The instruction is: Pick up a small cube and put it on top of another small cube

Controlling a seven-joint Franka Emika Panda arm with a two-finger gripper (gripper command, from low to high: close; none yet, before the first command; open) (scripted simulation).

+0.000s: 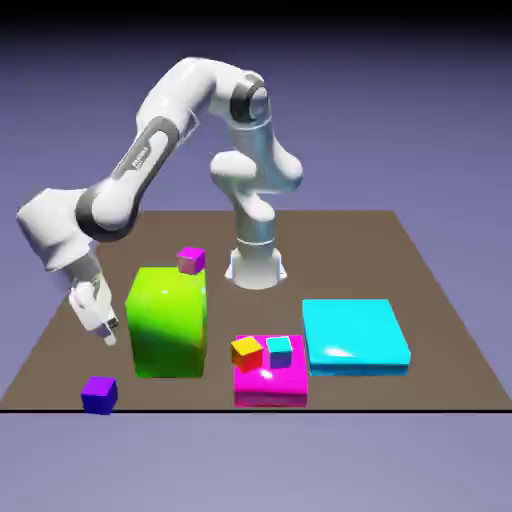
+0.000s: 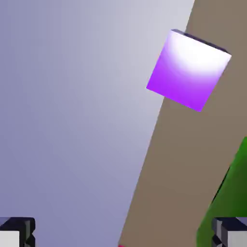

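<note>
With gripper (image 1: 108, 330) open and empty, lower toward the small cube (image 1: 99, 394) at upper right in the hand view near the table (image 1: 420, 300) edge, apparently off-centre, avoiding the green block (image 1: 168, 322).

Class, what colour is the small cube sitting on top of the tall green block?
Magenta-pink cube, clearest in the exterior view.

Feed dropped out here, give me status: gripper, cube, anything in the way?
Gripper open, empty, above table beside green block. Small violet-blue cube untouched at table's near edge. Path to it clear.
</note>
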